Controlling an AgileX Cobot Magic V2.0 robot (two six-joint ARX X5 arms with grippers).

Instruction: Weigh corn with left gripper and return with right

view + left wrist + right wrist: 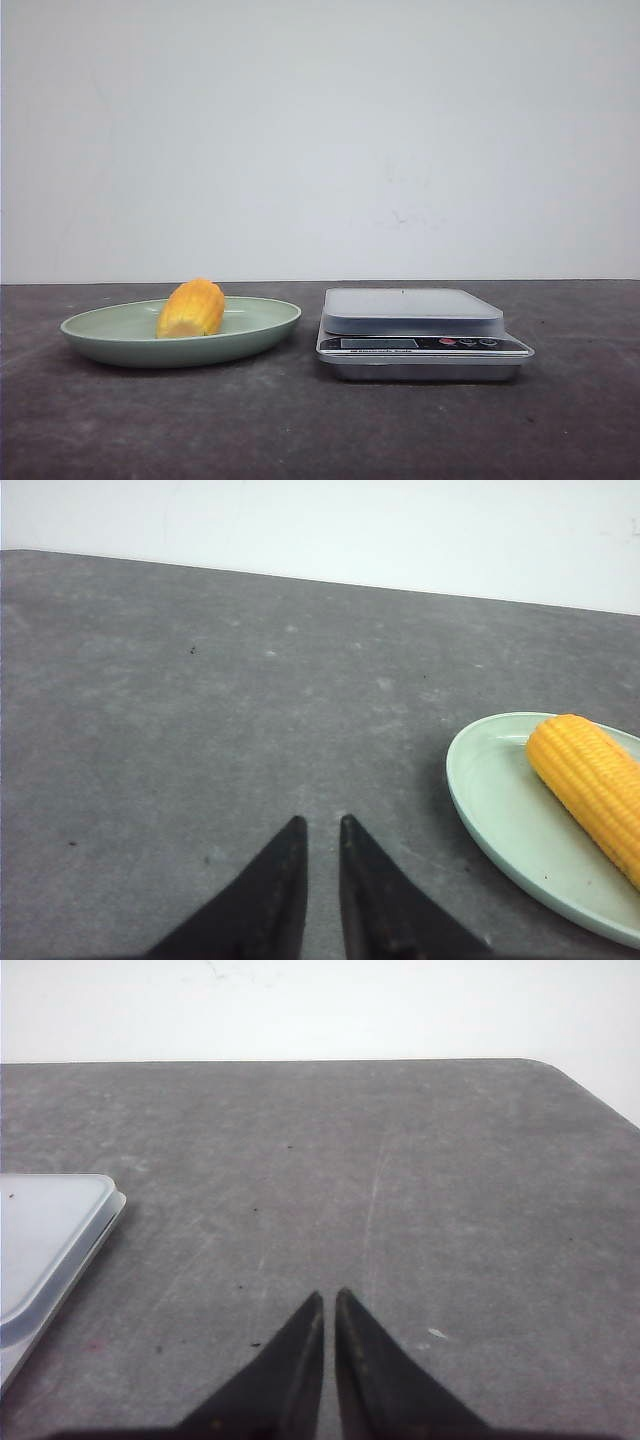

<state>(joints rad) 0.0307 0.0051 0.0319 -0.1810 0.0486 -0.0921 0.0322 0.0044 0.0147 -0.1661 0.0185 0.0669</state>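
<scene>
One corn [191, 309] lies flat, cut end camera-ward.

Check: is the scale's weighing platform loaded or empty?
Empty. The scale platform is bare; the corn lies in the green plate.

1. The tabletop [300, 420] is viewed low and level from the front.
2. The plate [500, 810], shared with the front view, is seen close beside the left end effector [320, 825].
3. The scale [50, 1230], likewise shared, is seen beside the right end effector [330, 1295].
</scene>
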